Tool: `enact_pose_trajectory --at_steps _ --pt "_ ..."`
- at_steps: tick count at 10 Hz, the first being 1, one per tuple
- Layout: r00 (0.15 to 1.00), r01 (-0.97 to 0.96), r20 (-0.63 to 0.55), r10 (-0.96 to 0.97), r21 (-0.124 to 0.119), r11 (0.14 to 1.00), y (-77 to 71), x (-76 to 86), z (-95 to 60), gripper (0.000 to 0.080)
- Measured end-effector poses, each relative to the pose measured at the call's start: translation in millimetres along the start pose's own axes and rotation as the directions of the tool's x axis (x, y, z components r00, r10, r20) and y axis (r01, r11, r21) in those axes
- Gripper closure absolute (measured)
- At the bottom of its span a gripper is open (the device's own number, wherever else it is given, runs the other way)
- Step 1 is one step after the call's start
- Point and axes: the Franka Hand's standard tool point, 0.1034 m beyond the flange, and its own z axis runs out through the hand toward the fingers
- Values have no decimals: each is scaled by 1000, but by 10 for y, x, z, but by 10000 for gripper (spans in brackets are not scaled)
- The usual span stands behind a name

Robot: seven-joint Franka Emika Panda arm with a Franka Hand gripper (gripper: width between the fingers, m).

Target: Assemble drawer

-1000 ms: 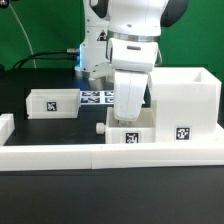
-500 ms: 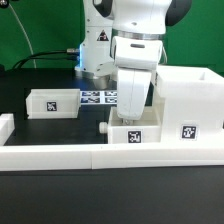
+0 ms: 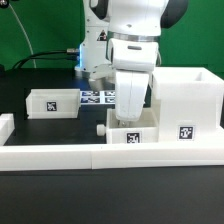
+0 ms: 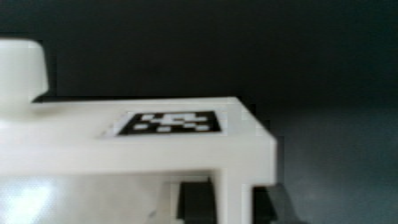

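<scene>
You can see the gripper [image 3: 131,118] right in the middle of the exterior view. It hangs low over the small drawer box [image 3: 128,137], and its tips go down behind the box's top edge. You can't see the tips there, so you can't tell if they're apart or squeezed on the box wall.

That box sits on the black table [image 3: 40,190] just behind the long white border block [image 3: 90,155]. Its square tag [image 3: 133,138] faces the cam. A round white knob [image 3: 100,128] sticks out on the exterior view's left side of the box.

The tall housing [image 3: 190,100] stands just beside the box, on the exterior view's right. You can't tell if the 2 touch. The housing is open on top and has its own tag low on the front.

The other small box [image 3: 55,102] sits well apart, on the exterior view's left. The marker board [image 3: 98,97] lies flat between it and the arm, a bit further back.

In the wrist view, the small drawer box [image 4: 125,150] fills the lower left of the pic, blurry and v. close. You can see its tag [image 4: 173,122] and knob [image 4: 15,70]. Dark fingers [image 4: 201,205] show by the box's edge, too blurry to read.
</scene>
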Motion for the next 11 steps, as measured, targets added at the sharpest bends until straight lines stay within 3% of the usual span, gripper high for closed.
enact_pose_trajectory --at_steps 2,5,7,8,9,10,11 --pt "1000 -2 -1 2 5 1000 -5 -129 27 757" --pt "1000 -6 -1 6 5 1000 -4 -153 29 757" --pt "1000 -6 -1 6 5 1000 -4 -153 29 437" --pt "1000 -6 -1 6 5 1000 -4 -153 29 437" --pt "1000 -6 -1 6 5 1000 -4 -153 29 256" --pt "1000 -7 -1 7 5 1000 -4 -150 27 181" --pt "1000 -6 -4 6 4 1000 4 -138 7 181"
